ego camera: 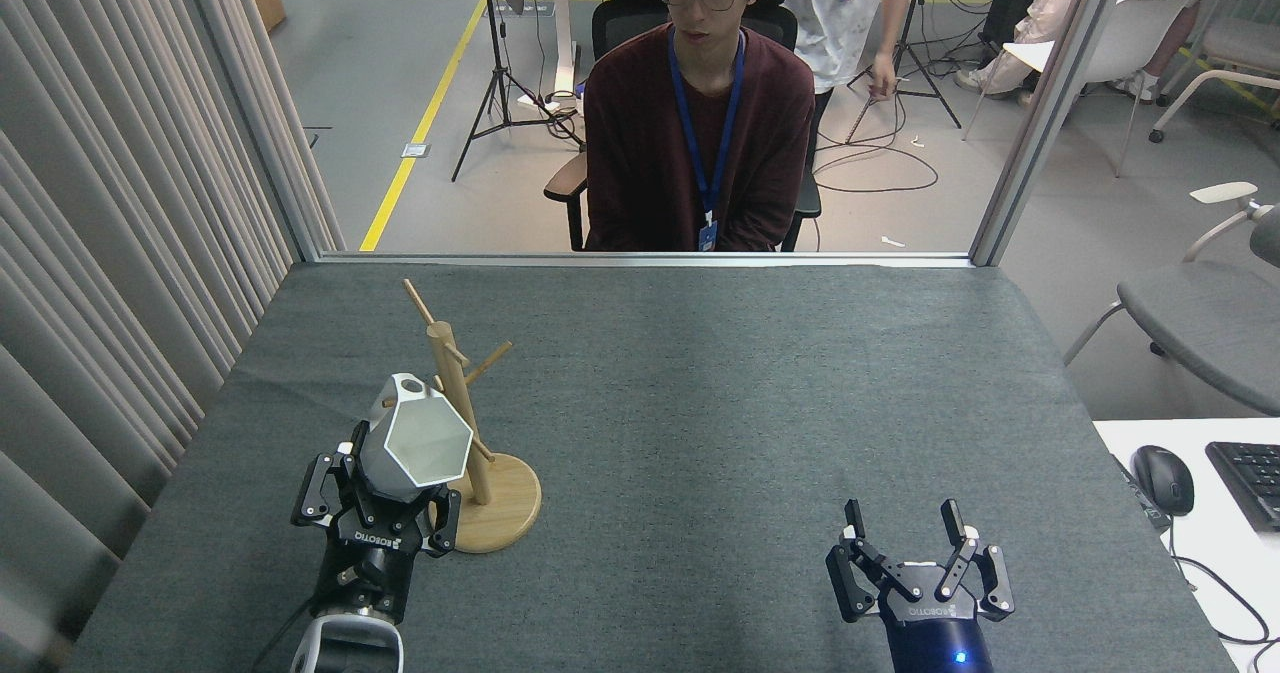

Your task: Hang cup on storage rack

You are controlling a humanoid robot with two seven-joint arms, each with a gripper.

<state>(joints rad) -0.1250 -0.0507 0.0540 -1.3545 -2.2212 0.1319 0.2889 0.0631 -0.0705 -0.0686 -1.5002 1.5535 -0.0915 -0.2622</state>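
My left gripper (385, 488) is shut on the white faceted cup (415, 441), holding it from below with its open mouth facing right toward the rack. The pierced tab at the cup's rim points up. The wooden storage rack (462, 423) stands just right of the cup on its round base, and the cup covers the post's lower left side and one peg. Whether cup and rack touch I cannot tell. My right gripper (905, 525) stands open near the table's front right, with nothing between its fingers.
A grey cloth covers the table (700, 403). A seated person (700, 123) faces me beyond the far edge, with another person standing behind. Curtains (100, 253) hang along the left. A side desk with a mouse (1163, 478) and a keyboard is at the right.
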